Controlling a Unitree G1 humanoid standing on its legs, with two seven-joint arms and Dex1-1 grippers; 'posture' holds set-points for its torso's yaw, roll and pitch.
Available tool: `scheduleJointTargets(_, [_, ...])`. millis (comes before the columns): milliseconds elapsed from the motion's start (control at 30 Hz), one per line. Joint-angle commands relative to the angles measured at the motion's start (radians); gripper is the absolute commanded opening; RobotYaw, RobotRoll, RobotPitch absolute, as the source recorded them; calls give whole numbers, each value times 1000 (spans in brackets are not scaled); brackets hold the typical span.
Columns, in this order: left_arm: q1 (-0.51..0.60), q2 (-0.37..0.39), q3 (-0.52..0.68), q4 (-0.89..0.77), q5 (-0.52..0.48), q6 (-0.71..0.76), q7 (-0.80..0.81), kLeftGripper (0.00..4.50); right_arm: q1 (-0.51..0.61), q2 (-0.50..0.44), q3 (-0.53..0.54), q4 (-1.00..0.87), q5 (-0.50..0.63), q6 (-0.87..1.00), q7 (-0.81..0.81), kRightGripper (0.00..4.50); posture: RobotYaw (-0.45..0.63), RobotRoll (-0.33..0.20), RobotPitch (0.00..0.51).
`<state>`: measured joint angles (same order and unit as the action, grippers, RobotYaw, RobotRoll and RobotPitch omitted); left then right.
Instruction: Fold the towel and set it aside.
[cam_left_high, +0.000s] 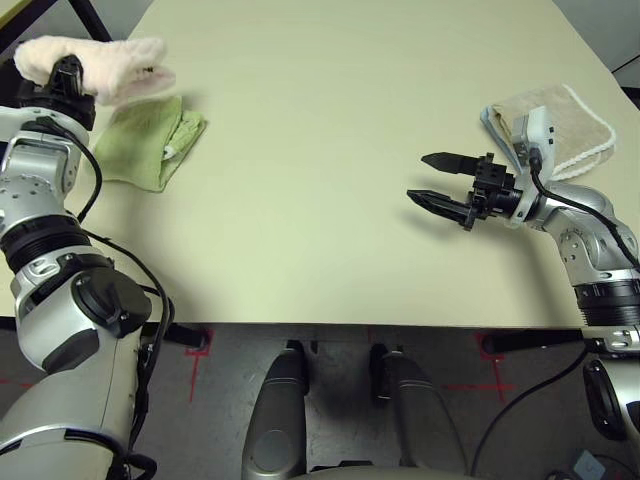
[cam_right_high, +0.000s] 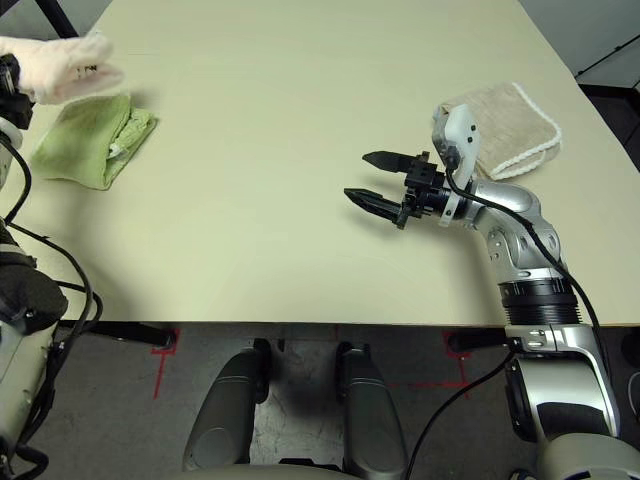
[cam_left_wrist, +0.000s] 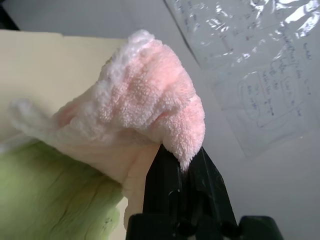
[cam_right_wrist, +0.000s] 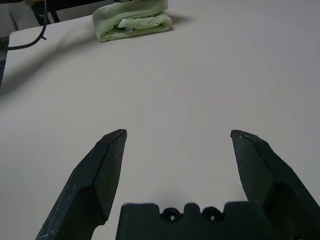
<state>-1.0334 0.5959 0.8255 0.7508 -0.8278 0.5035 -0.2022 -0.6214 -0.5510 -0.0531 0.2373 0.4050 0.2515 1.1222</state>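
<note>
- Your left hand (cam_left_wrist: 186, 162) is clamped on the pink terry towel (cam_left_wrist: 155, 95), its two black fingertips pinched together with a bit of the cloth between them.
- You have that towel at the far left corner of the surface (cam_left_high: 320, 130), bunched and folded over on itself, up above the light green towel (cam_left_high: 145, 145).
- There seems to be a small dark mark on the pink cloth, though it is too small in your view to make out.
- The green towel lies folded on the surface at your left, a white tag (cam_left_high: 169, 152) showing on it.
- Your right hand (cam_left_high: 432, 180) is empty, its two fingers spread well apart, over the right part of the surface and pointing toward the middle.
- Behind your right wrist, the beige towel with white edging (cam_right_high: 505, 130) lies folded flat near the right edge of the surface.
</note>
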Motion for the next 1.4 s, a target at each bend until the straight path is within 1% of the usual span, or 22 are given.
scheduleJointTargets(33, [31, -9, 10, -33, -16, -15, 25, 47, 9, -13, -3, -5, 0, -2, 5, 4500, 51, 0, 219])
scheduleJointTargets(167, [49, -25, 15, -71, -37, -5, 51, 47, 11, -18, -3, -5, -3, -3, 5, 4500, 50, 0, 218])
scheduleJointTargets(267, [73, -47, 29, -126, -62, 6, 99, 47, 10, -17, 0, -3, -3, -5, 6, 4500, 56, 0, 218])
scheduleJointTargets(567, [157, -123, 61, -344, -177, 87, 280, 47, -3, -9, 8, 14, -10, -12, 13, 4500, 66, 0, 222])
scheduleJointTargets(900, [235, -179, 81, -427, -234, 85, 470, 47, -1, -10, 9, 14, -14, -14, 17, 4500, 63, 0, 223])
scheduleJointTargets(1000, [249, -187, 78, -436, -239, 80, 524, 768, 0, -9, 10, 13, -15, -14, 17, 4500, 64, 0, 223])
scheduleJointTargets(1033, [253, -188, 77, -433, -234, 83, 555, 1109, -1, -7, 10, 14, -16, -15, 17, 4500, 64, 0, 223])
scheduleJointTargets(1167, [273, -189, 72, -451, -223, 98, 669, 2612, -1, -6, 11, 12, -16, -15, 17, 4500, 61, 0, 224])
scheduleJointTargets(1267, [282, -188, 65, -504, -262, 155, 760, 3730, 2, -7, 10, 9, -14, -14, 18, 4500, 62, 0, 226])
scheduleJointTargets(1300, [286, -188, 64, -523, -271, 171, 786, 4167, 3, -8, 10, 7, -14, -14, 19, 4500, 64, 0, 227])
scheduleJointTargets(1333, [294, -187, 62, -548, -280, 189, 809, 4485, 4, -8, 10, 6, -13, -14, 19, 4500, 65, 0, 226])
scheduleJointTargets(1400, [328, -170, 56, -636, -337, 288, 898, 4485, 4, -5, 12, 12, -15, -18, 20, 4500, 71, 0, 227])
